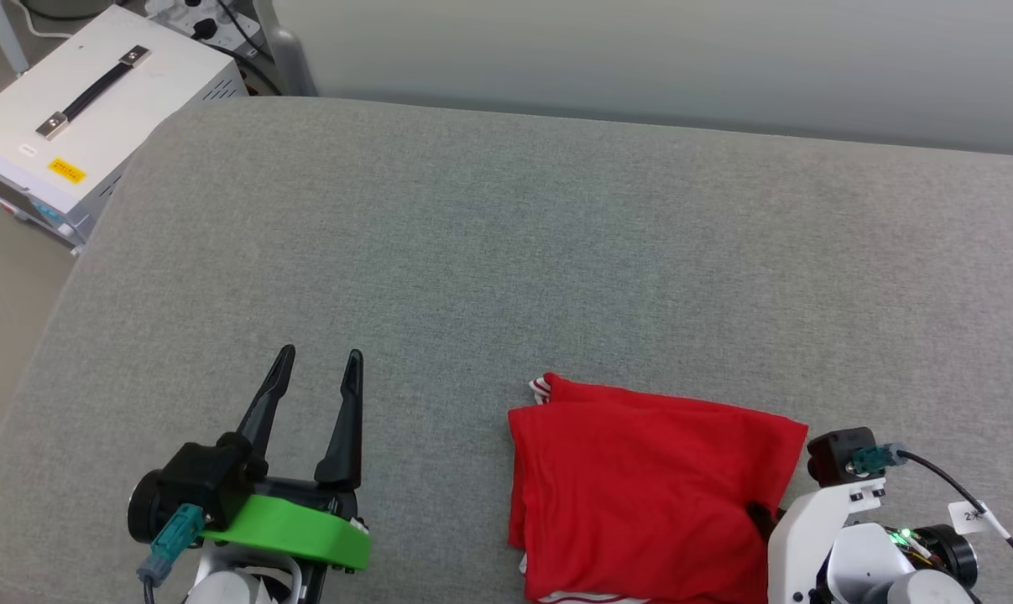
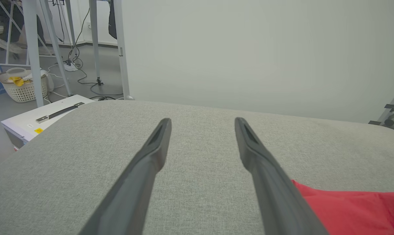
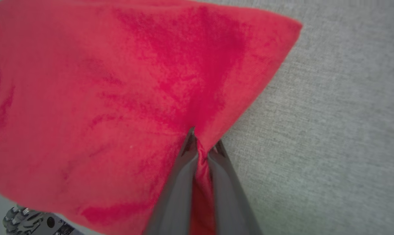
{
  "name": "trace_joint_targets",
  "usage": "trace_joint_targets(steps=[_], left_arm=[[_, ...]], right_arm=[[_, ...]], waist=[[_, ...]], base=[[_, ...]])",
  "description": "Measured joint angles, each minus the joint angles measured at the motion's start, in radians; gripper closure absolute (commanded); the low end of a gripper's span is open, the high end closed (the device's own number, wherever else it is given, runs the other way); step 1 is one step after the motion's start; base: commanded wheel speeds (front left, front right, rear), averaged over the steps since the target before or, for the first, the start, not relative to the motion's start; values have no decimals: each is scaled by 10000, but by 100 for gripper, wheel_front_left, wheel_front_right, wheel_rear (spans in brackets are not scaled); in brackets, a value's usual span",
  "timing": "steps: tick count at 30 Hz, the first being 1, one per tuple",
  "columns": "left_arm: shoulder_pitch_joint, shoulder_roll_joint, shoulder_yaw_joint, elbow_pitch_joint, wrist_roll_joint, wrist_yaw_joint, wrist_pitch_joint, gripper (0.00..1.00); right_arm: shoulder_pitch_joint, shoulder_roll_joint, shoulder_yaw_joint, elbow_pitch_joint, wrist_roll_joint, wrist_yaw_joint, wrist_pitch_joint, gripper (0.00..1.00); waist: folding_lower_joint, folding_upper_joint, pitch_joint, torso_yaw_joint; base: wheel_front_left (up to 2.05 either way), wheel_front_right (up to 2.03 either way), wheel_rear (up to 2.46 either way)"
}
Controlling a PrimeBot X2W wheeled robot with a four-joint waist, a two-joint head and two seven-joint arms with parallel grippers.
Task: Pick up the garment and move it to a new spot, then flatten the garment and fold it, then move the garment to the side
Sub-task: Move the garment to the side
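One garment [image 1: 640,486] pinched in right jaws; left jaws spread; white box [image 1: 95,101] nearby

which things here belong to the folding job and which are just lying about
Job: red garment, folded; right jaws, shut on its edge; left jaws, open; grey padded surface beneath.
Lying about: white case with black handle; white laundry basket; power strip.

Soft matt cloth garment [image 3: 118,81] — coarse-woven grey upholstery [image 1: 506,252]
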Motion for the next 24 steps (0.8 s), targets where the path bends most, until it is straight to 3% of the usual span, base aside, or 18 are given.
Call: trace_joint_targets(steps=[6, 14, 19, 24], left_arm=[[35, 10, -71, -15, 0, 0, 0, 0], [100, 65, -539, -219, 77, 0, 0, 0], [28, 71, -1197, -416, 94, 0, 0, 0], [-291, 90, -1703, -568, 180, 0, 0, 0]], right_arm=[[-234, -815, 805, -318, -583, 10, -368, 100], [-1400, -3281, 2249, -1101, -1273, 10, -420, 100], [-2273, -4953, 3089, -1258, -1139, 12, -330, 100], [-2963, -6228, 3620, -1032, -905, 12, -483, 100]], waist=[[0, 0, -222, -410], [0, 0, -368, -1375], [0, 0, -259, -2175], [1, 0, 41, -2947]], base=[[0, 0, 0], [0, 0, 0], [0, 0, 0], [0, 0, 0]])
